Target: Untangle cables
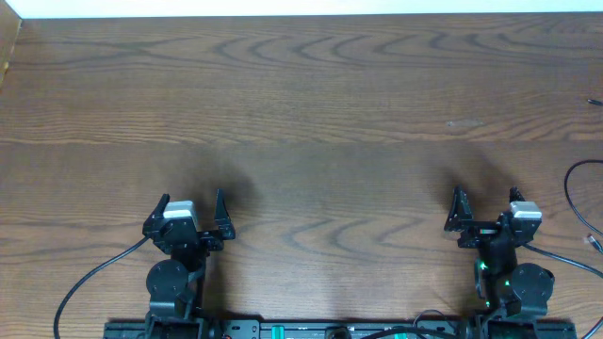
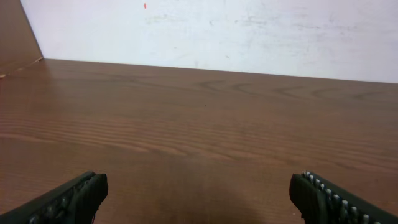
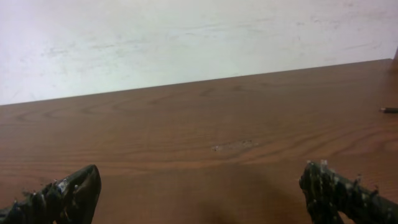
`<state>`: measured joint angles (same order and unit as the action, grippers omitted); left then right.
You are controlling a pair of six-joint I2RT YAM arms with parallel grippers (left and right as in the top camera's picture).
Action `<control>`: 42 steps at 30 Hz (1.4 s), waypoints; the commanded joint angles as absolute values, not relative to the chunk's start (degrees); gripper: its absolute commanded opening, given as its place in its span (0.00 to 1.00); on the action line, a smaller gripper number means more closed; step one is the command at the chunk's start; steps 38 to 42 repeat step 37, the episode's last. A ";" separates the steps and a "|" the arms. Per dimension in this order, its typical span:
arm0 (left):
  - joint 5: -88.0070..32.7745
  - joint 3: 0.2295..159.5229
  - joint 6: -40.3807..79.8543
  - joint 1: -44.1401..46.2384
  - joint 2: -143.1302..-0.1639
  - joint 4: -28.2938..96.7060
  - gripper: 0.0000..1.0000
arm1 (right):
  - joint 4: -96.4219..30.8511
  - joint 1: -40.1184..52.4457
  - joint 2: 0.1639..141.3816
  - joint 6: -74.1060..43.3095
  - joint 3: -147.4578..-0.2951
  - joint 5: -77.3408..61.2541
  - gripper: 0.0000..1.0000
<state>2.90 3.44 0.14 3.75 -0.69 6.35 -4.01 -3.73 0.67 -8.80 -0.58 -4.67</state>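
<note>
Only bits of the cables show, at the table's far right edge: a thin black cord curving in from the edge, a small pale plug end below it, and a dark tip farther back. That dark tip also shows at the right edge of the right wrist view. My left gripper stands open near the front left, with only bare wood between its fingers. My right gripper is open near the front right, about a hand's width left of the black cord, and holds nothing.
The wooden table runs back to a white wall. Thicker black arm cables trail from the left gripper and the right gripper. The arm mounts sit along the front edge.
</note>
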 commanded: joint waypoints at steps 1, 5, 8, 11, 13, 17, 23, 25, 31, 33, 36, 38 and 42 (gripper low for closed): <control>2.57 1.72 -0.23 3.38 -0.23 7.11 0.99 | -4.05 -3.38 0.32 -9.61 -0.36 -4.84 0.99; 2.57 1.72 -0.23 3.40 -0.23 7.11 0.99 | -4.05 -3.38 0.32 -9.61 -0.36 -4.84 0.99; 2.57 1.72 -0.23 3.40 -0.23 7.11 0.99 | -4.05 -3.38 0.32 -9.61 -0.36 -4.84 0.99; 2.57 1.72 -0.23 3.40 -0.23 7.11 0.98 | -4.05 -3.38 0.32 -9.61 -0.36 -4.84 0.99; 2.57 1.72 -0.23 3.38 -0.23 7.11 0.99 | -4.05 -3.38 0.32 -9.61 -0.36 -4.84 0.99; 2.57 1.72 -0.23 3.38 -0.23 7.11 0.98 | -4.05 -3.38 0.32 -9.61 -0.36 -4.84 0.99; 2.57 1.72 -0.23 3.40 -0.23 7.11 0.99 | -4.05 -3.38 0.32 -9.61 -0.36 -4.84 0.99; 2.57 1.72 -0.23 3.40 -0.23 7.11 0.99 | -4.05 -3.38 0.32 -9.61 -0.36 -4.84 0.99; 2.57 1.72 -0.23 3.38 -0.23 7.11 0.98 | -4.05 -3.38 0.32 -9.61 -0.36 -4.84 0.99; 2.57 1.72 -0.23 3.40 -0.23 7.11 0.98 | -4.05 -3.38 0.32 -9.58 -0.36 -4.84 0.99; 2.57 1.72 -0.23 3.40 -0.23 7.11 0.98 | -4.05 -3.38 0.32 -9.61 -0.36 -4.84 0.99; 2.57 1.72 -0.23 3.40 -0.23 7.11 0.99 | -4.05 -3.38 0.32 -9.61 -0.36 -4.84 0.99; 2.57 1.72 -0.23 3.40 -0.23 7.11 0.99 | -4.05 -3.38 0.32 -9.61 -0.36 -4.84 0.99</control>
